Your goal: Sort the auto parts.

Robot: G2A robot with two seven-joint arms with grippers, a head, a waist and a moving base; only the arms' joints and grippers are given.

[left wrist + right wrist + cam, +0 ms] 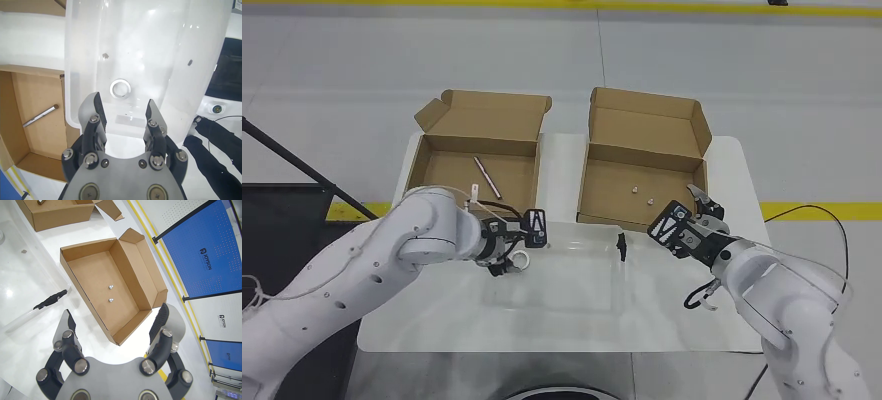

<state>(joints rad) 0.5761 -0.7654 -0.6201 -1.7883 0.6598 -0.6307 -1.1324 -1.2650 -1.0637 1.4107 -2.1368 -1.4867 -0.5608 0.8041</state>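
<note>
Left gripper (pixel 123 97), fingers wide and empty, poised near a flat metal ring (pixel 120 91) lying in the clear plastic tray (pixel 85 56). Right gripper (pixel 115 308), fingers wide and empty, by the cardboard box (pixel 143 262) holding two small studs (pixel 111 287).

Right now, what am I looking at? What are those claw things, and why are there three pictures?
This is a robot with two arms, working at a white table. One picture looks down from a camera above its arms. The other two come from cameras on its wrists, so you see each arm's grasping tool up close. The left tool is open, by a clear tub with a metal ring lying inside. The right tool is open too, by a cardboard box that holds two small pins. The other box holds a metal rod. Neither tool is holding anything.
</note>
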